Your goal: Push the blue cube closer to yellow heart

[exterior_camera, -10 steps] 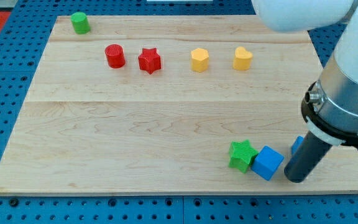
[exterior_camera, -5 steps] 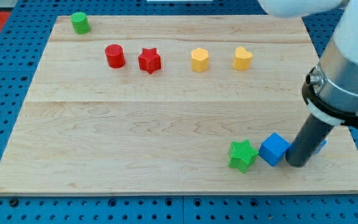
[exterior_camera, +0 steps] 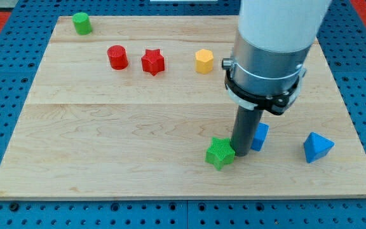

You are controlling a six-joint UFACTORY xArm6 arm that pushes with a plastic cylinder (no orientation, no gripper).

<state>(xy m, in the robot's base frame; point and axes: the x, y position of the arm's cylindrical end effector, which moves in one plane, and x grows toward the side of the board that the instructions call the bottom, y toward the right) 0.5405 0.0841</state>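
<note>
Two blocks flank my tip point(exterior_camera: 241, 154) on the near side of the board: the green star point(exterior_camera: 220, 153) touching its left and the blue cube point(exterior_camera: 259, 136), partly hidden, just right. The yellow heart is hidden by the arm; a rod has no jaws.

The arm hides the yellow heart entirely and part of the blue cube point(exterior_camera: 260, 136).

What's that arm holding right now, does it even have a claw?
No claw: the arm ends in a plain rod, holding nothing.
My tip sits on the board between the green star and the blue cube, close against both.
</note>
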